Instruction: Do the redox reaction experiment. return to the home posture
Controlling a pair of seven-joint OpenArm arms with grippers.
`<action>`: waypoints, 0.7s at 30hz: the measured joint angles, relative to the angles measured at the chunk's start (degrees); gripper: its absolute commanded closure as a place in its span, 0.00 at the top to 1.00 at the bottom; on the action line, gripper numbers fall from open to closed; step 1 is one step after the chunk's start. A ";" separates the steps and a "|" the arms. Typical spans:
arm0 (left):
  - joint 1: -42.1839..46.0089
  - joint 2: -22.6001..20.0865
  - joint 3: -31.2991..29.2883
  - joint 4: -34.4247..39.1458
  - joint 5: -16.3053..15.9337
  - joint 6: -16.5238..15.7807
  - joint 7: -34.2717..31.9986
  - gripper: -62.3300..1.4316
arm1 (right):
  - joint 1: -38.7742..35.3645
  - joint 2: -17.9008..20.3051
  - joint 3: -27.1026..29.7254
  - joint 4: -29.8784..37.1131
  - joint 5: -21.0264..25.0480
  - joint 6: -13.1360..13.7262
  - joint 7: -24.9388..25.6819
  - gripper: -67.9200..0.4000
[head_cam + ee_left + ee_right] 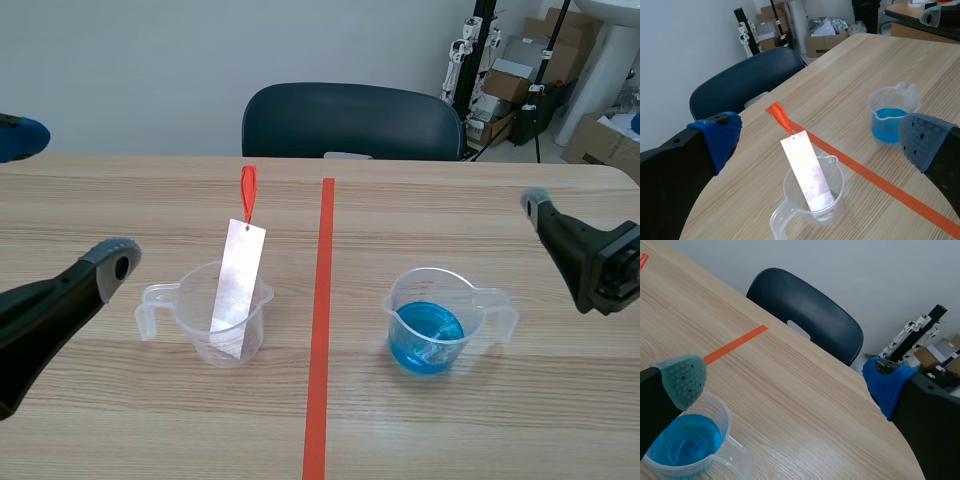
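A thin, silvery metal strip (238,285) with a dull sheen has an orange-red ribbon (248,192) tied through a small hole at its top. It stands tilted in a clear plastic cup (198,328) that has a handle. Its lower end is down inside and its upper half leans out over the rim. I cannot tell whether that cup holds any clear liquid.

The left fingers (720,137) are spread wide and hold nothing. The cup with the strip sits on the desk (420,200) between them and a little ahead, well below the blue pads.

A second clear cup (478,312), also with a handle, holds bright blue liquid (428,335) in its lower part. It sits on the desk to the left of the grey-green pad of one of the right fingers (685,377), without touching it. These fingers too are wide apart and hold nothing; the other one hangs near the desk's rounded edge.

An orange-red tape line (322,330) runs between the two cups. A dark chair (350,120) stands at the desk's far side, ahead of both pairs of fingers.
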 measured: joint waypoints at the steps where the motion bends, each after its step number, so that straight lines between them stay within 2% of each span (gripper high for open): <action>1: 0.00 0.00 0.00 0.00 0.00 0.00 0.00 1.00 | 0.00 0.00 0.00 0.00 0.00 0.07 -0.15 1.00; 5: 0.00 0.00 0.00 0.00 0.00 0.00 0.00 1.00 | -0.02 0.00 0.00 0.00 -0.15 0.31 -0.96 1.00; 8: 0.00 0.00 0.00 0.00 0.00 0.02 0.00 1.00 | -0.02 0.17 -0.02 0.00 -1.79 2.73 -0.98 1.00; 21: 0.00 0.00 0.00 0.00 0.00 0.00 0.44 1.00 | 0.00 0.17 0.00 0.00 -1.73 2.21 -0.96 1.00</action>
